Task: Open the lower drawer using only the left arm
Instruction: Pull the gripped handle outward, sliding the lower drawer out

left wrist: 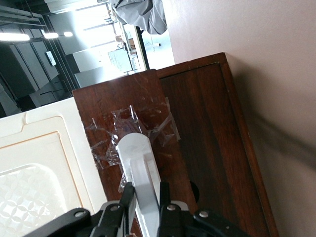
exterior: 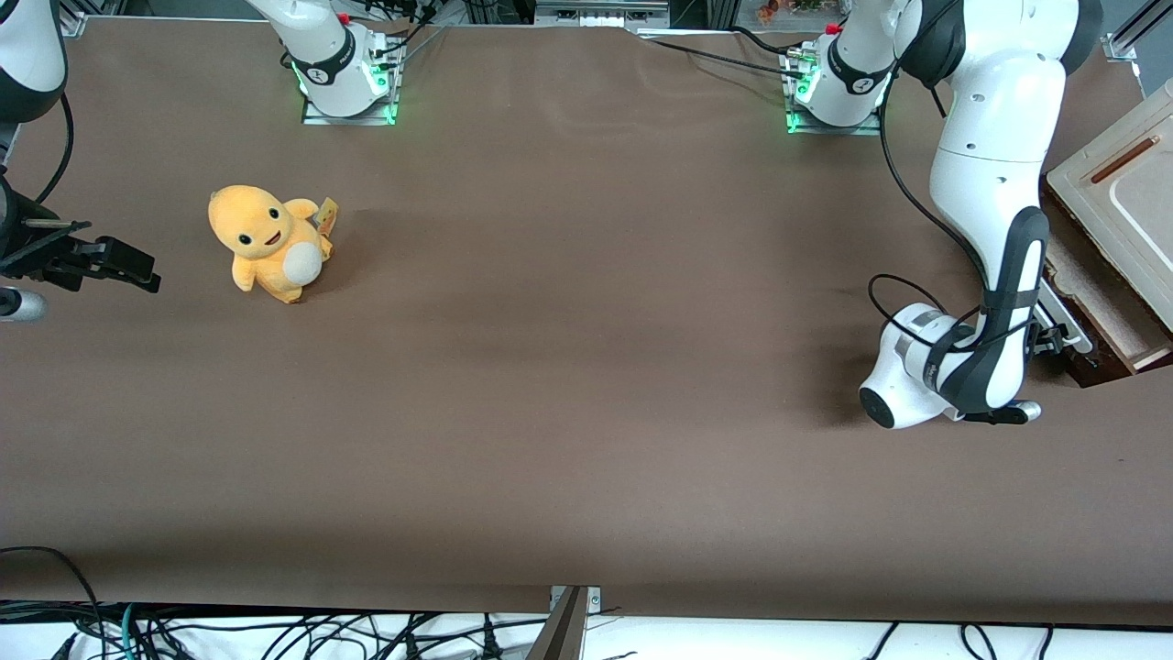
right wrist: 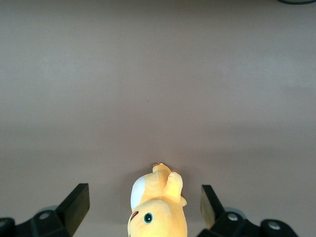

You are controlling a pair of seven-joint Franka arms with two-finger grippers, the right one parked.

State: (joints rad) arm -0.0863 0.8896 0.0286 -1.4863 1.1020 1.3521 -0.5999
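Toward the parked arm's end: a yellow plush toy (exterior: 270, 243), well apart from everything that matters here. Then bare brown surface (exterior: 586, 385) across the whole middle, so plenty of free room on the pull side.

Toward the working arm's end: left arm (exterior: 994, 183) bent low, wrist held clear above the surface, gripper (exterior: 1054, 341) pressed up at the front of the lower drawer (exterior: 1095, 307). Clamped narrow on the white bar handle (left wrist: 140, 168), one finger (left wrist: 127, 195) on each side of it, seen close in the left wrist view. Long axis of the handle running along the dark drawer front (left wrist: 113, 103), crosswise to the fingers, with tape around its mounting end.

Drawer sitting under the cabinet's beige recessed top (exterior: 1132, 179), at the very edge of the front view. Apparently out a little, judging by a pale speckled strip beside the top, though hard to be sure.

Coming move, by judgement: opening the gripper to let go of the handle. Main risks in any further pull: slipping along the smooth bar, or dragging the cabinet if pulled off-axis.
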